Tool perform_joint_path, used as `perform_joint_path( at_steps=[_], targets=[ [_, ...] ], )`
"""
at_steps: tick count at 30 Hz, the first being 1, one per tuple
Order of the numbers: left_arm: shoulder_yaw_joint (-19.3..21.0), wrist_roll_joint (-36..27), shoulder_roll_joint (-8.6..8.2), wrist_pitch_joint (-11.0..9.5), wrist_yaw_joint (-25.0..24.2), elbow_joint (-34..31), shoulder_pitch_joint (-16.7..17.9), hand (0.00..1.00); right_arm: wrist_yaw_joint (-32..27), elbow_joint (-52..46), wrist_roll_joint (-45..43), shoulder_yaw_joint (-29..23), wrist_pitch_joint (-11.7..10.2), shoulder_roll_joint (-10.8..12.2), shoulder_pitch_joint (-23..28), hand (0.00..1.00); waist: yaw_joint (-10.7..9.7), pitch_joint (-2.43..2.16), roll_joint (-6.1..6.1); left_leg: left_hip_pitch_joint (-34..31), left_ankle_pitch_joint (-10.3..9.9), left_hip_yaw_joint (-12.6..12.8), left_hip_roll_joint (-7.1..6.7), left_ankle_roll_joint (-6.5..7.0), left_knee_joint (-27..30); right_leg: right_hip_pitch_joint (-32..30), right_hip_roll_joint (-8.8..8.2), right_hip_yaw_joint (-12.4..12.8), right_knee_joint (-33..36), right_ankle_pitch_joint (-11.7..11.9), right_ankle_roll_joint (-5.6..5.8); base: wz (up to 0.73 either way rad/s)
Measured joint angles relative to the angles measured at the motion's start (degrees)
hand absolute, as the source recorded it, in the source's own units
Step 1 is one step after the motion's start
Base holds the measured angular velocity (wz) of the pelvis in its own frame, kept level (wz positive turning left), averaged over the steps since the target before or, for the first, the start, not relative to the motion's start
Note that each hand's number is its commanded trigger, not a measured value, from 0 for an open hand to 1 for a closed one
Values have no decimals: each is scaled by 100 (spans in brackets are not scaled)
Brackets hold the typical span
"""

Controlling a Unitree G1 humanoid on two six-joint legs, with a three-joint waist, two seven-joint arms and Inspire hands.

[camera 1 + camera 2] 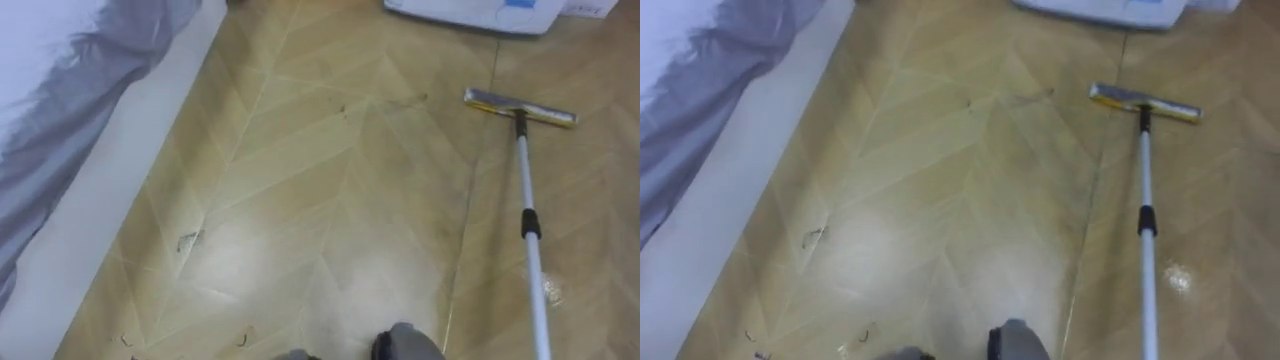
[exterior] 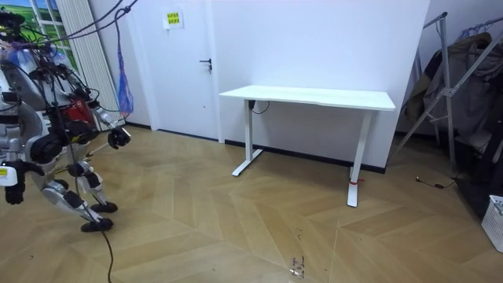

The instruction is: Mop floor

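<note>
Mop pole nearest, right side; mop head flat on floor.

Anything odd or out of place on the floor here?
Dark squiggly scraps lie on the floor near the white edge at left; a small shiny wet-looking patch sits beside the mop pole.

- Standing on bent knees, torso tipped forward.
- Holding one dark hand out front at waist height, toward the room view's right.
</note>
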Motion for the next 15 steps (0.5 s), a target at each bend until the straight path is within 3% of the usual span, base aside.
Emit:
perform_joint_path(
  at_steps=[1,3,4,5,6,7,8,11,13,15],
  targets=[
    [0,0,46,-15,1,-28,24,0,-24,-41,11,-9,-8,-90,-356,100,70,10,-83,-133,89,-9,-9,-132,198,-1,33,106,72,-56,18,5],
    [14,1,144,-104,4,-68,31,0,-45,-260,174,-41,-52,-180,-797,100,133,38,-204,-507,48,-62,42,-115,-257,5,81,169,24,-63,32,9],
    [14,4,184,-153,4,-81,61,0,-22,-374,297,-97,-68,-232,-967,100,226,41,-218,-790,113,-127,76,-162,-824,64,98,163,-38,-60,49,-7],
    [11,9,202,-168,3,-95,169,0,26,-500,422,-138,-89,-246,-1085,100,343,30,-237,-948,478,-206,86,-108,-1288,201,101,175,-101,-90,101,-11],
    [8,10,205,-168,2,-95,202,0,71,-537,472,-151,-89,-242,-1099,100,362,10,-249,-933,644,-210,86,-98,-1421,283,77,180,-131,-121,153,0],
    [-8,14,207,-161,-12,-68,244,0,169,-534,588,-152,-80,-239,-1081,100,351,-10,-248,-750,819,-166,83,80,-1529,431,5,107,-206,-167,254,25],
    [-4,23,213,-143,-43,-58,286,0,240,-487,678,-160,-79,-238,-976,100,359,-12,-247,-631,855,-118,89,172,-1578,597,-37,61,-305,-225,323,29],
    [39,149,210,-130,-199,-67,265,0,449,-423,745,-165,-232,-239,-519,100,349,-12,-236,-351,750,-94,19,426,-1732,976,-148,-18,-635,-243,371,5],
    [106,297,188,-110,-292,-67,196,0,516,-366,663,-151,-318,-240,-78,100,301,-12,-225,-47,669,-39,-76,557,-1847,1239,-266,-32,-653,-250,415,10],
    [111,301,176,-118,-375,-62,184,0,531,-214,399,-149,-331,-231,191,100,217,-38,-132,222,553,-5,-130,607,-1913,1421,-292,-23,-588,-186,526,-7]
  ],
)
